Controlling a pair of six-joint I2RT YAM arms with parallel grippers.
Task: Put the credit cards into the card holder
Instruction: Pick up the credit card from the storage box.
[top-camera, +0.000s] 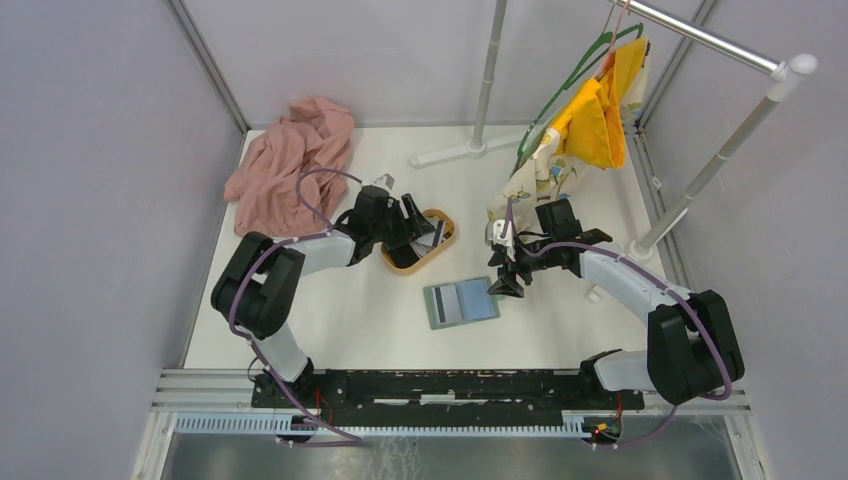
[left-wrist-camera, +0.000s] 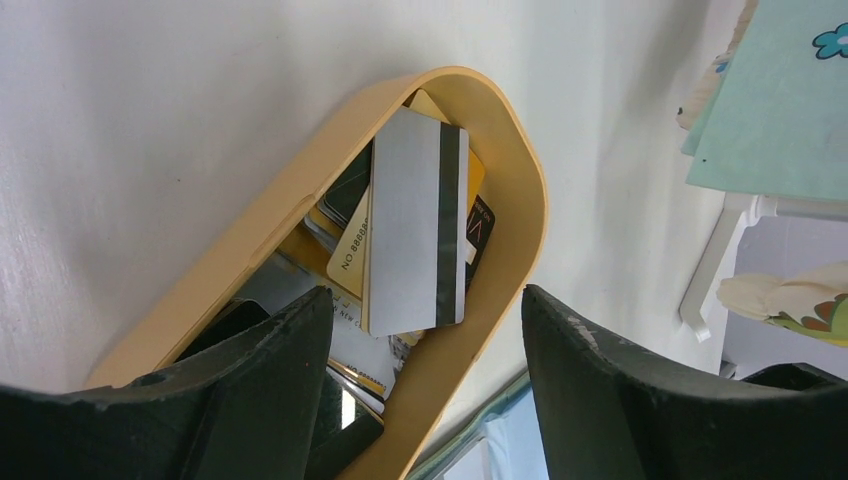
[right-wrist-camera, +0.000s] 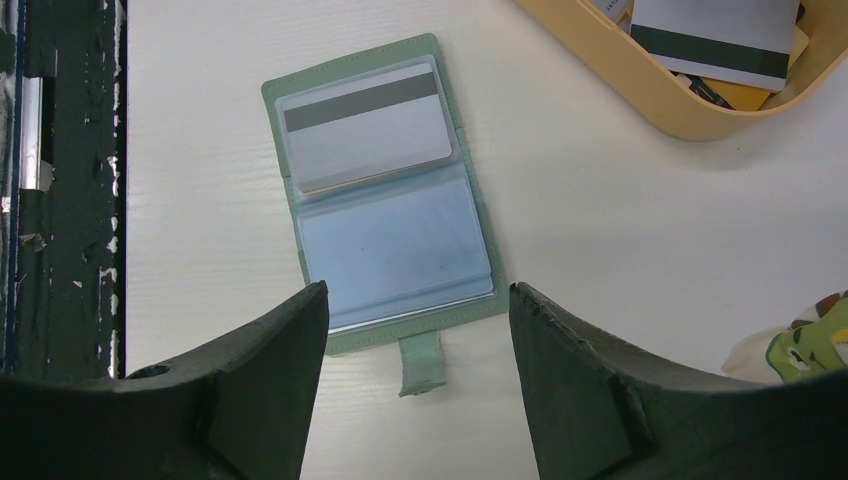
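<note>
Tabletop (right-wrist-camera: 620, 260) — card holder (right-wrist-camera: 385, 190) open before right jaws.

My left fingers (left-wrist-camera: 260, 390) are matt black plastic, scuffed pale along the edges, and my right fingers (right-wrist-camera: 590, 390) look the same. The tray (left-wrist-camera: 515, 180) is light wood, smooth, with a soft satin finish. The top card (left-wrist-camera: 405, 220) is silvery plastic with a faint sheen and a dark matt stripe. The holder (right-wrist-camera: 395, 250) is grey-green, matt and leather-like outside, with clear glossy plastic sleeves. The table (right-wrist-camera: 600, 250) is white, matt and faintly grained. The rail (right-wrist-camera: 70, 200) is black, its paint chipped.
</note>
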